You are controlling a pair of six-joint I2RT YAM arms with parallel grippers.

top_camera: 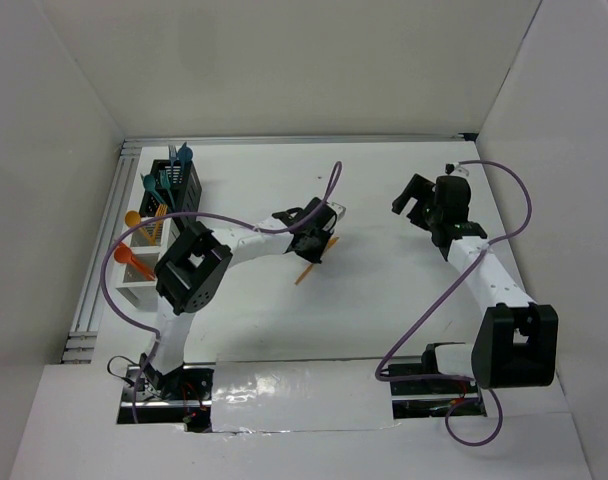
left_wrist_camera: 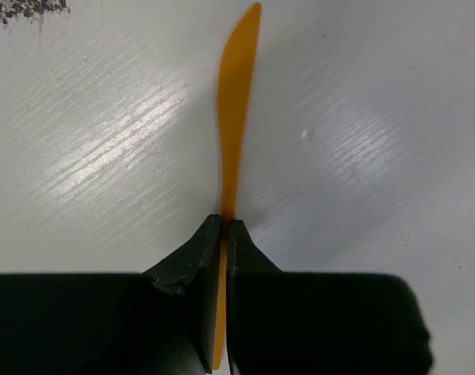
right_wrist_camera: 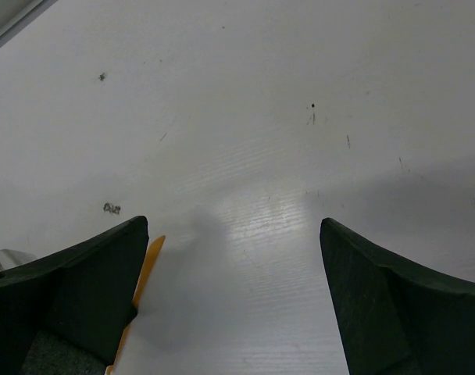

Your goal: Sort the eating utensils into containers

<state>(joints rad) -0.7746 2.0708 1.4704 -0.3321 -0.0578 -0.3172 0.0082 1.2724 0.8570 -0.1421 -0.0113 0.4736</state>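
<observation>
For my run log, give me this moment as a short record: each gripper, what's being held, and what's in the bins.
left gripper: shut on the handle of the orange knife, blade pointing away from the wrist
right gripper: open, holding nothing, above the table
black mesh bin: teal utensils standing in it
white bins: orange utensils sticking out
knife lifted or resting: cannot tell
</observation>
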